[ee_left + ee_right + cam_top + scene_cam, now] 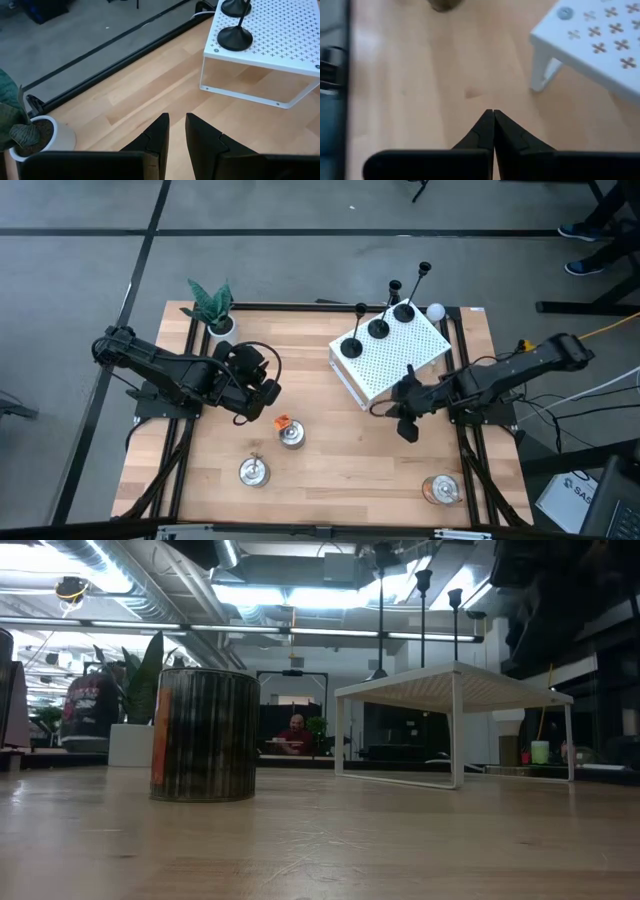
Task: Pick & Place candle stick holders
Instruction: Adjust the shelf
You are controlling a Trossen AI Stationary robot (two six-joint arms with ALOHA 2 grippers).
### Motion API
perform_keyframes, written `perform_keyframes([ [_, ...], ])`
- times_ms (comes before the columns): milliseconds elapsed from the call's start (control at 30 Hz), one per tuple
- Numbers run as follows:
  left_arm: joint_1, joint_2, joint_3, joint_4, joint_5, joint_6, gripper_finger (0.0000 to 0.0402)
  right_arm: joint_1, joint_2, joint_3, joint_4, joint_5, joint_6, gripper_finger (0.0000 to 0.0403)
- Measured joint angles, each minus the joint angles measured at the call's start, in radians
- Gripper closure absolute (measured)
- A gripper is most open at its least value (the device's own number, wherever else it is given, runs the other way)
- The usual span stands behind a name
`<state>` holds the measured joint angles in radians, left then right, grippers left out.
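Three slim black candle stick holders [352, 347] [378, 328] [405, 310] stand upright by their round bases on a white perforated shelf [400, 365] at the table's far right. Their stems show above the shelf in the low view [423, 620]. Two bases show in the left wrist view [235, 37]. My left gripper [262, 395] [177, 125] hovers left of the table's middle, empty, its fingers a narrow gap apart. My right gripper [406, 426] [493, 117] is shut and empty, just off the shelf's near corner [540, 75].
A potted plant [212, 308] stands at the far left corner and a white ball [435, 310] behind the shelf. A tin can with an orange label [290, 434] [205, 735] sits mid-table. Two round metal pieces [253, 471] [441, 489] lie near the front edge.
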<state>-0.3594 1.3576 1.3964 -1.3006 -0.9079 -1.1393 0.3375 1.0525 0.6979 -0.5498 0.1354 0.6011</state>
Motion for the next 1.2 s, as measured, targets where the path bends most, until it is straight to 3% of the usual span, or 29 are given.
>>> perform_keyframes([
  [233, 0.000, 0.000, 0.000, 0.002, -0.008, 0.000, 0.0343, 0.050, 0.116, 0.000, 0.003, 0.071, -0.021, 0.0397],
  [467, 0.000, 0.000, 0.000, 0.002, -0.017, 0.018, 0.0343, 0.111, 0.224, 0.000, 0.004, 0.286, 0.037, 0.0397],
  [700, 0.000, 0.000, 0.000, 0.002, -0.016, 0.027, 0.0343, 0.253, 0.232, 0.000, -0.014, 0.504, 0.268, 0.0400],
  [933, 0.000, 0.000, 0.000, 0.002, -0.016, 0.027, 0.0343, 0.373, 0.237, 0.000, -0.178, 0.639, 0.583, 0.0399],
  [1200, 0.000, 0.000, 0.000, 0.002, -0.016, 0.027, 0.0343, 0.414, 0.346, -0.027, -0.169, 0.811, 0.760, 0.0400],
])
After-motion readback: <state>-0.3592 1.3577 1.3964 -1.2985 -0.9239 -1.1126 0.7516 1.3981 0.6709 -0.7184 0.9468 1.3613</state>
